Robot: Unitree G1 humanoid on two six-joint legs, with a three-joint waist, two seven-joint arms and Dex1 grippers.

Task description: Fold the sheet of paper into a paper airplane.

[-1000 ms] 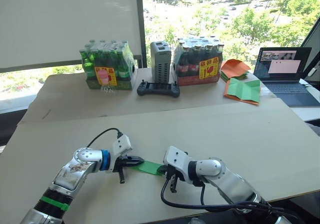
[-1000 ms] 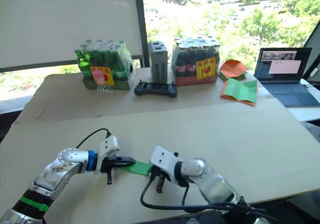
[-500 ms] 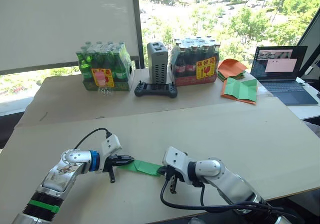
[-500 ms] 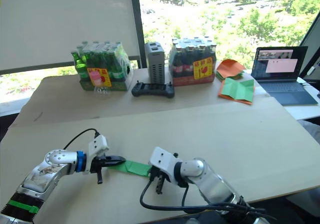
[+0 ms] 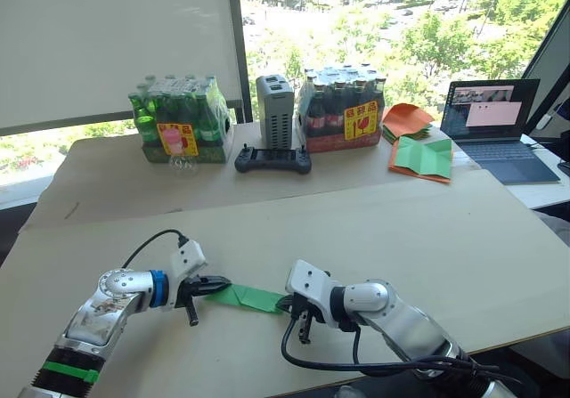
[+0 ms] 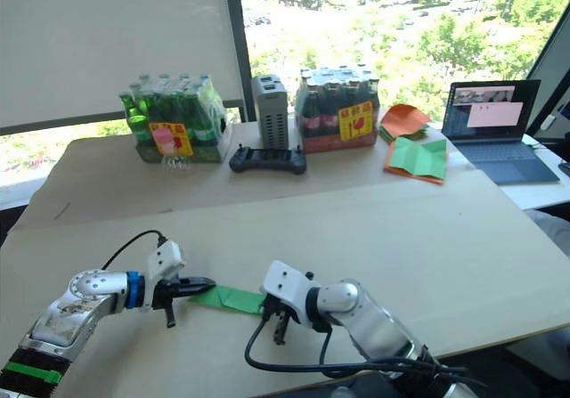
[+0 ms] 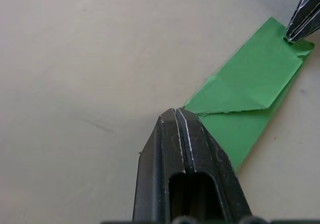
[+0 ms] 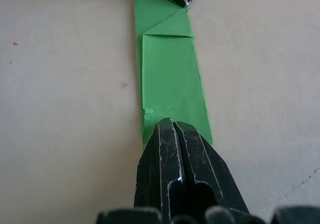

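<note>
Near the front edge of the worktop (image 5: 427, 229), the paper airplane (image 5: 245, 296) lies as a narrow folded green strip stretched between the two grippers. Left gripper (image 5: 223, 283) has its jaws pressed together on the strip's left end, where a folded triangular flap shows. Right gripper (image 5: 287, 304) has its jaws closed on the opposite end; in the right wrist view the strip (image 8: 167, 78) runs straight away from those jaws toward the other gripper's tip. Farther back, along the window side, stand a pack of green bottles (image 5: 176, 131), a black controller (image 5: 272, 158), a grey box (image 5: 274, 111) and a pack of dark bottles (image 5: 346, 109). Beyond to the right lie a green sheet edged with orange (image 5: 424, 158), an orange paper pile (image 5: 408, 118) and a laptop (image 5: 496, 126).
</note>
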